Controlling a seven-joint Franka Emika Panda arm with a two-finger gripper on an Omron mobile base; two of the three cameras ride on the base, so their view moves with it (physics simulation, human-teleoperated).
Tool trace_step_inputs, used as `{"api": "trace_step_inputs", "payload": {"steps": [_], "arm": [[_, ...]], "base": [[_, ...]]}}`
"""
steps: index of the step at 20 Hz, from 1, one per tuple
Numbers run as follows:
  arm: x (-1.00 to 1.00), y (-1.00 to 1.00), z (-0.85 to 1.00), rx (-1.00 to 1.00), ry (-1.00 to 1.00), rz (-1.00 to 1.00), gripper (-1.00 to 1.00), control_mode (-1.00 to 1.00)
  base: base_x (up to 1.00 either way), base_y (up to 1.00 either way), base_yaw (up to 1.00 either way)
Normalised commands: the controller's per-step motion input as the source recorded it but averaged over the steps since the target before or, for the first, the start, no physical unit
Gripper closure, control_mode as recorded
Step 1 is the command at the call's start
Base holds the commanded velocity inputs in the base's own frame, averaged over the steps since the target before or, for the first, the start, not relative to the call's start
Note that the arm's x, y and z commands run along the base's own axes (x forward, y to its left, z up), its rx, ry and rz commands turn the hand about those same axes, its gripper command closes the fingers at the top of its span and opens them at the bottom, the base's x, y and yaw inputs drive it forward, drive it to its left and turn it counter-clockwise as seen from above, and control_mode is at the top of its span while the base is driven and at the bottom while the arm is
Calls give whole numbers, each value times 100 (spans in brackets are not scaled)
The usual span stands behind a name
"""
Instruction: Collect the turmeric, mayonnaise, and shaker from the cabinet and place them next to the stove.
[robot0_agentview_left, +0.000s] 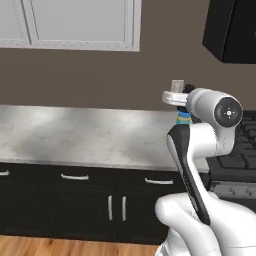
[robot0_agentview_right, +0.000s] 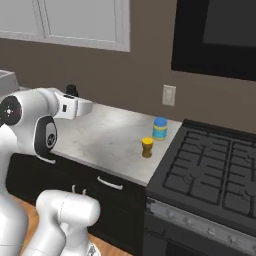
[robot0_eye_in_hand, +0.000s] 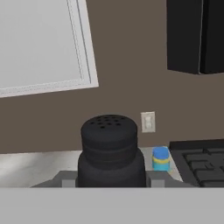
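My gripper (robot0_eye_in_hand: 111, 180) is shut on the shaker (robot0_eye_in_hand: 110, 148), a dark grey bottle with a perforated top, held upright above the counter. From the right base, the shaker (robot0_agentview_right: 71, 90) sticks up from my gripper (robot0_agentview_right: 73, 98) at the left. The blue-lidded mayonnaise (robot0_agentview_right: 160, 129) stands on the counter beside the stove (robot0_agentview_right: 210, 165), with the small orange turmeric (robot0_agentview_right: 147, 147) just in front of it. In the hand view the mayonnaise (robot0_eye_in_hand: 160, 158) sits next to the stove (robot0_eye_in_hand: 203, 164). The black cabinet (robot0_agentview_right: 215, 35) hangs above the stove.
A marble counter (robot0_agentview_right: 107, 137) runs left of the stove over dark drawers with silver handles (robot0_agentview_left: 75, 176). A wall outlet (robot0_agentview_right: 169, 95) sits behind the jars. White cabinet doors (robot0_agentview_left: 75, 25) fill the upper left wall.
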Motion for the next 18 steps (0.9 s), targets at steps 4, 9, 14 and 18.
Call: {"api": "trace_step_inputs", "payload": {"steps": [4, 9, 14, 18], "arm": [[0, 0, 0, 0, 0, 0, 100, 100], [0, 0, 0, 0, 0, 0, 100, 100], [0, 0, 0, 0, 0, 0, 100, 100], [0, 0, 0, 0, 0, 0, 100, 100]], "base": [[34, -32, -24], [41, -16, -29], [38, -5, -33], [37, -5, -32]]}}
